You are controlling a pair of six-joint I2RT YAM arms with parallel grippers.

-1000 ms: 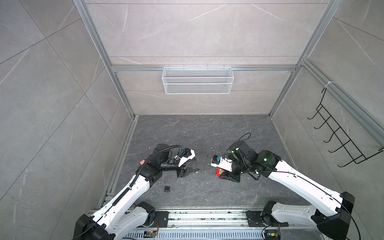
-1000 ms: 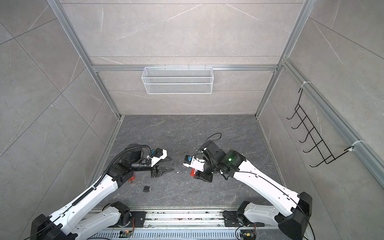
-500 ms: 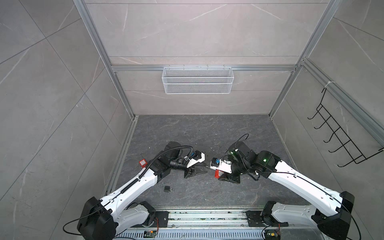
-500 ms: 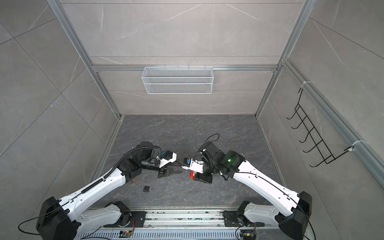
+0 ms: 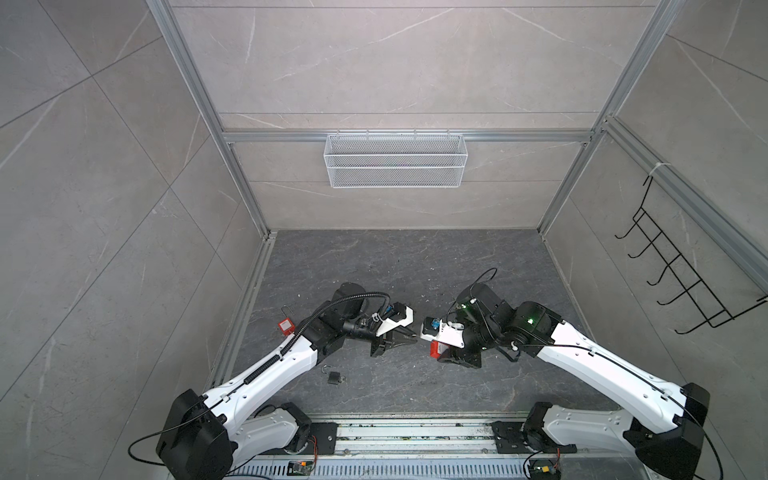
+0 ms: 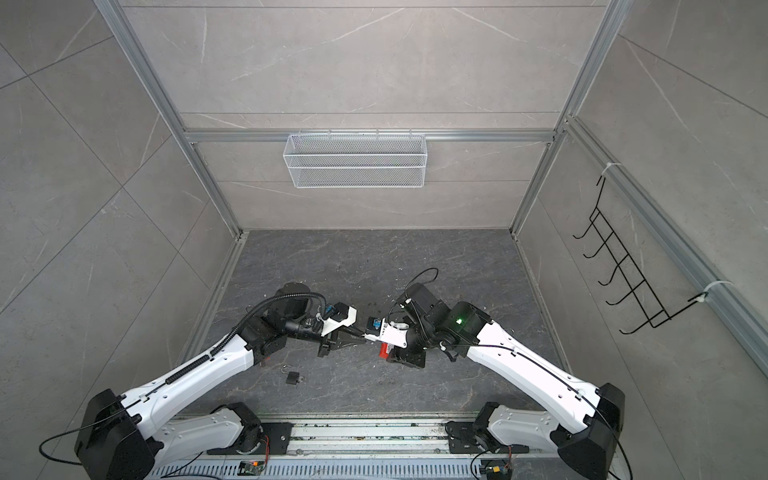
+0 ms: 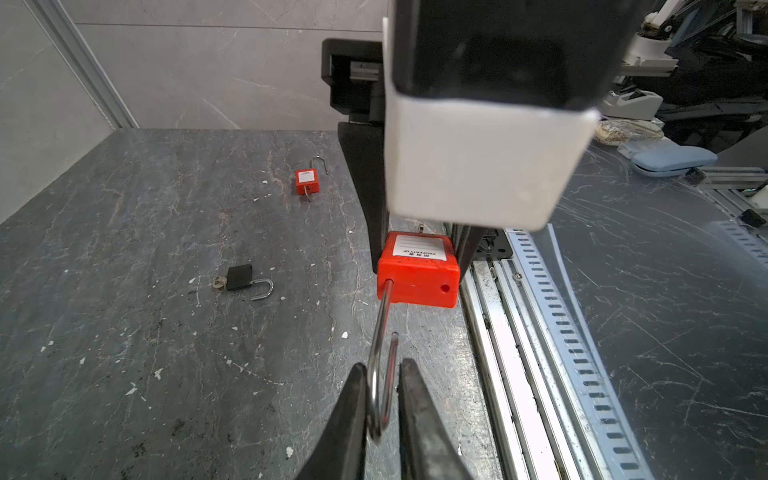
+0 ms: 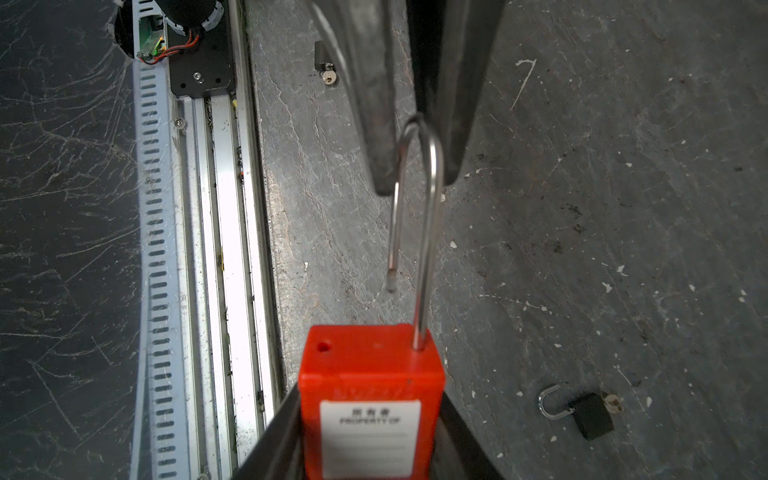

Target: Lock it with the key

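My right gripper is shut on the body of a red padlock with a white label, held well above the dark floor near the front middle. Its long steel shackle is open, the free end out of the body. My left gripper faces it, its two black fingers closed on either side of the shackle's bend. In both top views the two grippers meet tip to tip. No key shows on the held padlock.
A second red padlock with its shackle open lies at the left of the floor. A small black padlock with a key in it lies near the front. The arm rail runs along the front edge. A wire basket hangs on the back wall.
My left arm has swung right to the held padlock and its jaws have narrowed around the shackle's bend. The right arm and the padlock have stayed put.
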